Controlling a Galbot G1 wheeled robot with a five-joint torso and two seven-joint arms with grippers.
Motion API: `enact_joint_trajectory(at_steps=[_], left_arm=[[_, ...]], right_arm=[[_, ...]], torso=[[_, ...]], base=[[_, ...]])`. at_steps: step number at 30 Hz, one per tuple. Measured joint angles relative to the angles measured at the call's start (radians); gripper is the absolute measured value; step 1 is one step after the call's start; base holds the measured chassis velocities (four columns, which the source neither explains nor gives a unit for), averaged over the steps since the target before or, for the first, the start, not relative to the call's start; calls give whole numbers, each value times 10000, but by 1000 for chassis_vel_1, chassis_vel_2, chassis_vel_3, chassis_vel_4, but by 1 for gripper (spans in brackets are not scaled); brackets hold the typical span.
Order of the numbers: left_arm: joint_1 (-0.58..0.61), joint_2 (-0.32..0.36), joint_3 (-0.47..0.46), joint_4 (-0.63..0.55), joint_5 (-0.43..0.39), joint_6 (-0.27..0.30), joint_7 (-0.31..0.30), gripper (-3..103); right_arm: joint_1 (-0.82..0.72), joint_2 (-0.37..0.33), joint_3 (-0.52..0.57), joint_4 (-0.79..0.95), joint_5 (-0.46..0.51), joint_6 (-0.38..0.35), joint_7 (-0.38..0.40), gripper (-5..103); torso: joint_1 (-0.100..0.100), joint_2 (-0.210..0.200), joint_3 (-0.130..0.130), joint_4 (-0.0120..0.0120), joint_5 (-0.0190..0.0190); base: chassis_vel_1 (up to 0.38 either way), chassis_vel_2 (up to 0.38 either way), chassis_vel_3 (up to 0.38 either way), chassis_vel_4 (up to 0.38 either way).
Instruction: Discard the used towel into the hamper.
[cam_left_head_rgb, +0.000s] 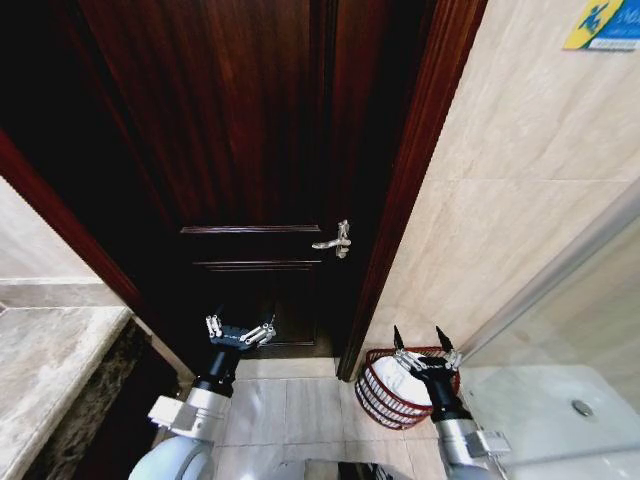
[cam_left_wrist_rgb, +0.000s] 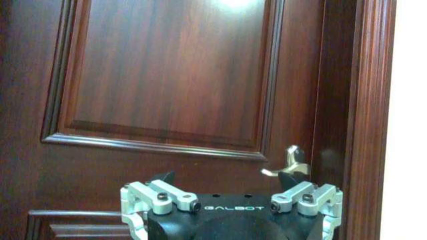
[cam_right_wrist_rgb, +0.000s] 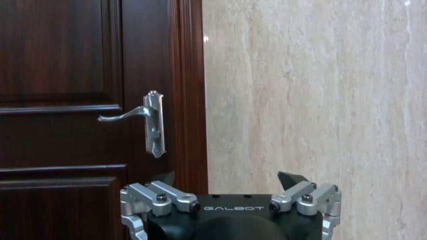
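Observation:
The hamper (cam_left_head_rgb: 374, 398), a small reddish-brown ribbed basket, stands on the floor by the door frame at the lower right of the head view. A white towel (cam_left_head_rgb: 399, 384) lies bunched inside it. My right gripper (cam_left_head_rgb: 420, 341) is held just above the hamper's rim, open, its two dark fingertips pointing up with nothing between them. In the right wrist view the right gripper (cam_right_wrist_rgb: 227, 179) faces the door edge and the marble wall. My left gripper (cam_left_head_rgb: 240, 329) is raised in front of the door's lower panel, open and empty; the left wrist view has it (cam_left_wrist_rgb: 227, 178) facing the door.
A dark wooden door (cam_left_head_rgb: 250, 150) with a silver lever handle (cam_left_head_rgb: 335, 241) is straight ahead. A stone counter (cam_left_head_rgb: 50, 370) stands at the left. A beige marble wall (cam_left_head_rgb: 520, 170) and a glass shower panel (cam_left_head_rgb: 560, 380) are at the right. Pale floor tiles (cam_left_head_rgb: 290, 410) lie between my arms.

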Motion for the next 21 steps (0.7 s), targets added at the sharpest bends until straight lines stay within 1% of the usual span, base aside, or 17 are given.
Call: enact_joint_trajectory(at_steps=[1,4,6,8,9,12,13,15,17,20,21], left_arm=[[0,0,0,0,0,0,0,100],[0,0,0,1,0,0,0,100],[0,0,0,0,0,0,0,100],[0,0,0,0,0,0,0,100],[0,0,0,0,0,0,0,100],[0,0,0,0,0,0,0,100],[0,0,0,0,0,0,0,100],[0,0,0,0,0,0,0,100],[0,0,0,1,0,0,0,100],[0,0,0,0,0,0,0,100],[0,0,0,0,0,0,0,100]], right_arm=[[0,0,0,0,0,0,0,100],[0,0,0,0,0,0,0,100],[0,0,0,0,0,0,0,100],[0,0,0,-1,0,0,0,100],[0,0,0,-1,0,0,0,100],[0,0,0,0,0,0,0,100],[0,0,0,0,0,0,0,100],[0,0,0,0,0,0,0,100],[0,0,0,0,0,0,0,100],[0,0,0,0,0,0,0,100],[0,0,0,0,0,0,0,100]], torso=[[0,0,0,0,0],[109,250,142,0,0],[134,308,175,0,0],[211,489,281,0,0],[211,489,281,0,0],[308,703,397,0,0],[308,703,397,0,0],[385,863,483,0,0],[403,905,507,0,0],[521,1170,653,0,0],[521,1170,653,0,0]], base=[[0,0,0,0],[0,0,0,0],[0,0,0,0],[0,0,0,0],[0,0,0,0],[0,0,0,0],[0,0,0,0],[0,0,0,0],[0,0,0,0],[0,0,0,0],[0,0,0,0]])
